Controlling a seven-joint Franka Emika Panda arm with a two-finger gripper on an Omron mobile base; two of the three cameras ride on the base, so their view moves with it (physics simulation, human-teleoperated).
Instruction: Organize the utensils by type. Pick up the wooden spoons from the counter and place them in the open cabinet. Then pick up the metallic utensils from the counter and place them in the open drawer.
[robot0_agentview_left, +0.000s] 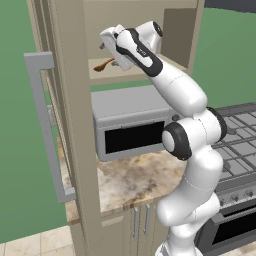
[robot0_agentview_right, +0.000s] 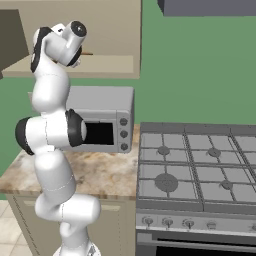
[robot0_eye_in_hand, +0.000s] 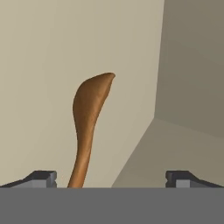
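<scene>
Reaching up and into the open cabinet (robot0_agentview_left: 75, 125), the white arm puts its hand (robot0_agentview_left: 111, 49) just above the lower inner floor in the left base view, and a dark wooden spoon (robot0_agentview_left: 103, 65) lies on that floor immediately below and to the left of the hand, its bowl pointing away toward the cabinet's open side; the fingers themselves are too hidden by the wrist here to judge. The cabinet door stands swung out toward the camera, its long grey bar handle (robot0_agentview_left: 46, 125) running down the left of the picture, and below the cabinet a grey microwave (robot0_agentview_left: 127, 122) sits on the marbled surface (robot0_agentview_left: 135, 182), with a stove (robot0_agentview_left: 240, 135) to the right. In the right base view the arm's upper joints cover the hand, and only a thin brown sliver of the spoon (robot0_agentview_right: 87, 53) shows at the cabinet's lower edge beside the wrist, above the microwave (robot0_agentview_right: 102, 120) and the surface (robot0_agentview_right: 100, 175); the stove (robot0_agentview_right: 200, 170) fills the right side. In the hand view the two dark fingertips (robot0_eye_in_hand: 41, 178) stand far apart at the bottom corners, gripping nothing, and the wooden spoon (robot0_eye_in_hand: 89, 118) lies free between them, nearer the left tip, its handle running down toward the hand and its bowl stretching away over the pale cabinet floor toward the inner corner.
</scene>
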